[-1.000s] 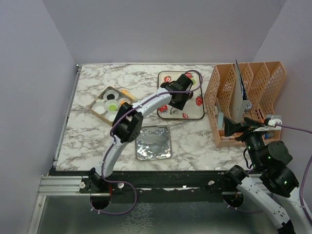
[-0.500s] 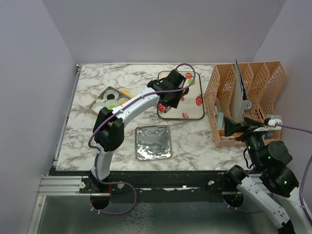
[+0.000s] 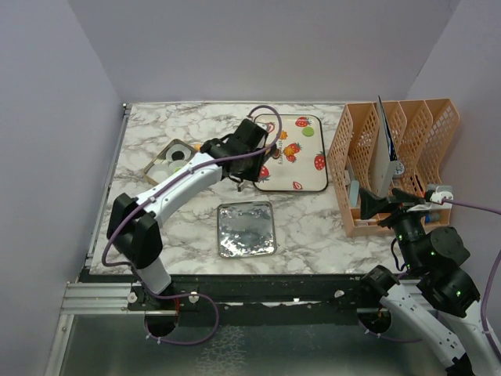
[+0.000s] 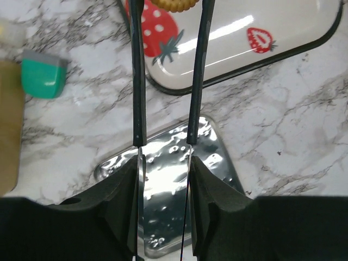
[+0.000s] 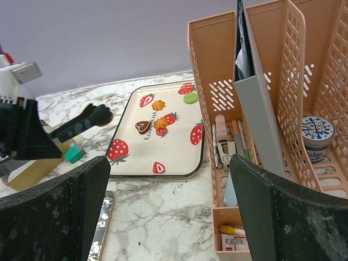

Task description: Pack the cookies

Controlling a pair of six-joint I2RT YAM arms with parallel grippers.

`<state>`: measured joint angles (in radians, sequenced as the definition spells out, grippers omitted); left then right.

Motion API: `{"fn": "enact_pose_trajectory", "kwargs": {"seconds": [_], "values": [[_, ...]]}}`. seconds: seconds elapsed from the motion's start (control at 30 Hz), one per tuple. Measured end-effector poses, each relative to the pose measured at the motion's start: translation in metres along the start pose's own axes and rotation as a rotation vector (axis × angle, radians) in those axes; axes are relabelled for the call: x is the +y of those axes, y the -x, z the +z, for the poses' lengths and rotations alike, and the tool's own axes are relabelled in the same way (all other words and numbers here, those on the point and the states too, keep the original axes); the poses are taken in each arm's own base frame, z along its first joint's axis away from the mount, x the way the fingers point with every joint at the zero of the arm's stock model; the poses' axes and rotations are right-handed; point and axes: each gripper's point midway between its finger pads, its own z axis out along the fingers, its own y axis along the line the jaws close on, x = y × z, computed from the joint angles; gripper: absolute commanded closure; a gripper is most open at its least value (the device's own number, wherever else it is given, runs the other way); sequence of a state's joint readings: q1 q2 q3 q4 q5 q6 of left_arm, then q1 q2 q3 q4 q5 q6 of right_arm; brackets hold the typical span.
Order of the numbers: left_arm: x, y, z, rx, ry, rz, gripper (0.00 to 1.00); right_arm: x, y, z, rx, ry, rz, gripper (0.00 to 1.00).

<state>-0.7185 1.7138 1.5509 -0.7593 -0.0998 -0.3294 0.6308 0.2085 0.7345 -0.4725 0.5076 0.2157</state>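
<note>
place: lab test booth | signs: plain enclosing walls [image 3: 258,55], marble tabletop [image 3: 192,125], aluminium rail [image 3: 98,296]

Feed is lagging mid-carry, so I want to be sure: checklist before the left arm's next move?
1. Cookie clamped in left gripper: ok.
2. Free cup in box: cannot tell, arm hides part.
3. Right gripper open, parked by organiser: ok.
4. Tray emptied: not ok, four cookies remain.
5. Green block off the path: cannot tell.
</note>
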Motion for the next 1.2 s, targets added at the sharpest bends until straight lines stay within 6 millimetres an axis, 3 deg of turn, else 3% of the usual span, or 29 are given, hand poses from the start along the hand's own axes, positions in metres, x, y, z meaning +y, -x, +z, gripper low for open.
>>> {"fn": "enact_pose_trajectory", "kwargs": {"seconds": [0.33,0.5,0.97,1.2], "values": [[0.104,-0.025,-0.041,-0.045,0.158,-0.248,0.94,0.000,0.000,0.000,0.000,0.000,0.000,0.00],[0.132,-0.034,-0.050,-0.062,0.203,-0.336,0.94,0.000,0.000,0.000,-0.002,0.001,0.001,0.00],[0.222,-0.087,-0.061,-0.056,0.383,-0.678,0.93,0.000,0.001,-0.001,-0.006,0.002,0.004,0.00],[0.241,-0.102,-0.059,-0.046,0.424,-0.740,0.90,0.000,0.001,-0.001,-0.006,0.003,0.004,0.00]]}}
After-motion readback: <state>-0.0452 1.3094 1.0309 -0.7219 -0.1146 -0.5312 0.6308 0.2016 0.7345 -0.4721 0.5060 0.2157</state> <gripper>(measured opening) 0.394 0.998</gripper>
